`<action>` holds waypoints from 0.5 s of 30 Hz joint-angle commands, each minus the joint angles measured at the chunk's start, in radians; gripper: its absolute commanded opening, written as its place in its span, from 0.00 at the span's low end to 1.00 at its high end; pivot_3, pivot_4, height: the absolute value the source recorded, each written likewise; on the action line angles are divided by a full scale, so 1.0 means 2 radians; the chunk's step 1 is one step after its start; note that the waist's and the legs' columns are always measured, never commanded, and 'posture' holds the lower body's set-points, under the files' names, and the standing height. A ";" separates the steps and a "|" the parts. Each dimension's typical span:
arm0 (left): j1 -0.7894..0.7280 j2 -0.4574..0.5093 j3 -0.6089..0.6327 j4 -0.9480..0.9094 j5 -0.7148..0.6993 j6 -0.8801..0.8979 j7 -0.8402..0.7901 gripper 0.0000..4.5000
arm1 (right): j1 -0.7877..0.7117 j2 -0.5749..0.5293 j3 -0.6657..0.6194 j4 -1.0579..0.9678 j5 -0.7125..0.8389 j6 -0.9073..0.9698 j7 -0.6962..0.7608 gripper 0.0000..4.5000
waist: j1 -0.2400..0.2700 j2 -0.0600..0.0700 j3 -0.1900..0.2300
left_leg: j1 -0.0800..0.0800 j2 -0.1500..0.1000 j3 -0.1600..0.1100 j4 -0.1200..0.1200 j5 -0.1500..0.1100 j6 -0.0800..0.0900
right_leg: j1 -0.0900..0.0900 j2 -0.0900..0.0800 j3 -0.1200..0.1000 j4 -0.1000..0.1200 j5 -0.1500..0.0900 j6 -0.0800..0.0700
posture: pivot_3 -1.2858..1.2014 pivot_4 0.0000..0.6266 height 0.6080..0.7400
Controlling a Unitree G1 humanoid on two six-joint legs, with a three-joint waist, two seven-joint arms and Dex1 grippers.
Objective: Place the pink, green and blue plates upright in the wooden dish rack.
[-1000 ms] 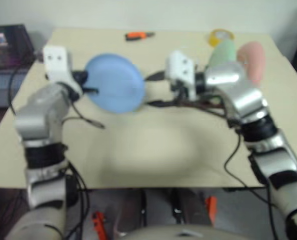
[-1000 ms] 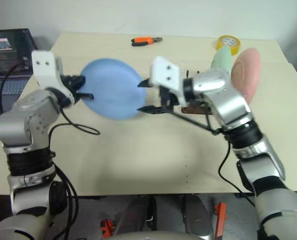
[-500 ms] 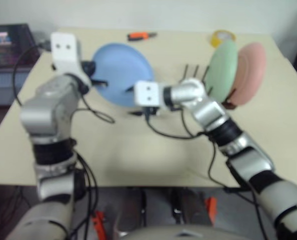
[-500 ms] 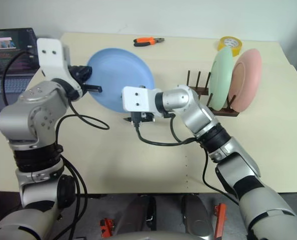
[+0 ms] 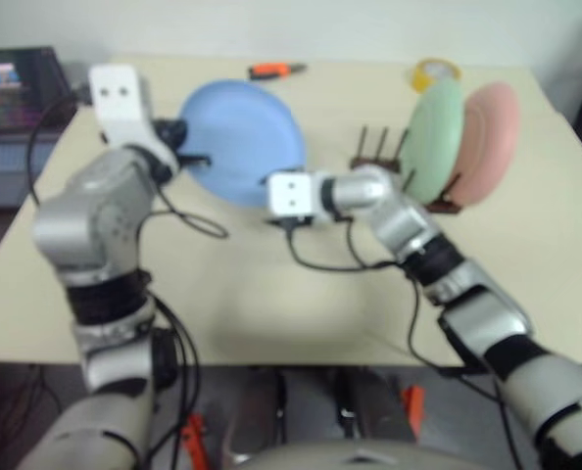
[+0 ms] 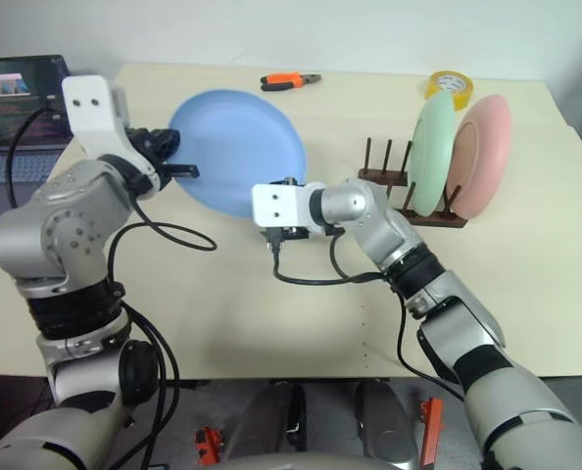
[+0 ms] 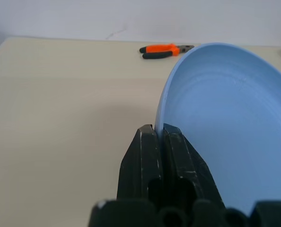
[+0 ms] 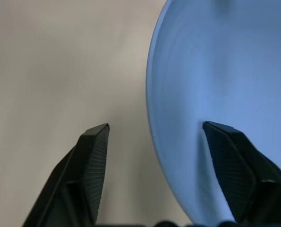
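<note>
Handover of the last plate looks to be the step in hand. At the left, the left gripper (image 6: 169,164) is clamped tight on the near-left rim of the blue plate (image 6: 237,149), holding it raised and tilted above the table (image 6: 222,323). To its right, the right gripper (image 8: 154,137) stands with its jaws apart, straddling the plate's lower right edge without yet pinching it: one finger sits over the plate's face, the other out over bare table. Further right, beyond that hand, the wooden dish rack (image 6: 379,176) already holds the green plate (image 6: 431,152) and the pink plate (image 6: 479,157) upright at its far end, with free pegs on the side nearer the gripper. Next, I judge, the right jaws must close on the rim before the left lets go. The head views give the rack and both arms; the right wrist view alone shows the rim lying between open fingers, and the left wrist view shows the pinch, plus orange pliers (image 7: 165,49) beyond.
</note>
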 commanded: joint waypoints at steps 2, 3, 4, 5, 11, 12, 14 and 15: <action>-0.010 0.005 -0.001 -0.013 0.002 -0.010 0.002 0.00 | -0.012 0.008 -0.014 0.009 -0.012 -0.029 -0.037 0.40 | 0.000 0.000 0.000 | 0.000 0.000 0.000 0.000 0.000 0.000 | 0.000 0.000 0.000 0.000 0.000 0.000 | 0.52 0.24 1.00; -0.010 0.003 -0.001 -0.013 0.002 -0.010 0.003 0.00 | -0.012 0.009 -0.014 0.010 -0.013 -0.032 -0.039 0.32 | 0.000 0.000 0.000 | 0.000 0.000 0.000 0.000 0.000 0.000 | 0.000 0.000 0.000 0.000 0.000 0.000 | 0.52 0.24 1.00; -0.009 0.001 -0.001 -0.013 0.002 -0.010 0.004 0.00 | -0.013 0.009 -0.015 0.012 -0.013 -0.035 -0.042 0.24 | 0.000 0.000 0.000 | 0.000 0.000 0.000 0.000 0.000 -0.001 | 0.000 0.000 0.000 0.000 0.000 0.000 | 0.52 0.24 1.00; -0.009 0.000 -0.001 -0.013 0.002 -0.010 0.005 0.00 | -0.014 0.010 -0.016 0.012 -0.013 -0.038 -0.045 0.16 | 0.000 0.000 0.000 | 0.000 0.000 0.000 0.000 0.001 -0.001 | 0.000 0.000 0.000 0.000 0.000 0.000 | 0.52 0.24 1.00; -0.008 -0.002 -0.005 -0.011 0.006 -0.007 0.011 0.00 | -0.017 0.016 -0.022 0.017 -0.014 -0.045 -0.056 0.00 | -0.001 0.000 0.000 | 0.000 0.000 0.000 0.000 0.001 -0.001 | 0.000 0.001 0.000 0.000 0.000 0.000 | 0.52 0.24 1.00; -0.008 -0.002 -0.007 -0.009 0.007 -0.007 0.010 0.00 | -0.017 0.018 -0.021 0.018 -0.015 -0.047 -0.057 0.00 | -0.001 0.000 0.000 | 0.000 0.000 0.000 0.000 0.001 -0.001 | 0.000 0.001 0.000 0.000 0.000 0.000 | 0.52 0.24 1.00; -0.008 -0.002 -0.007 -0.008 0.011 -0.006 0.014 0.00 | -0.017 0.019 -0.020 0.019 -0.017 -0.049 -0.058 0.00 | -0.001 0.000 0.000 | 0.000 0.001 0.000 -0.001 0.001 -0.001 | 0.000 0.001 0.000 0.000 0.000 -0.001 | 0.52 0.24 1.00; -0.009 -0.004 -0.004 -0.007 0.012 -0.005 0.017 0.00 | -0.016 0.019 -0.020 0.019 -0.018 -0.050 -0.058 0.00 | -0.001 0.000 0.000 | 0.000 0.001 -0.001 0.000 0.001 -0.001 | 0.000 0.001 0.000 0.000 0.000 -0.001 | 0.52 0.24 1.00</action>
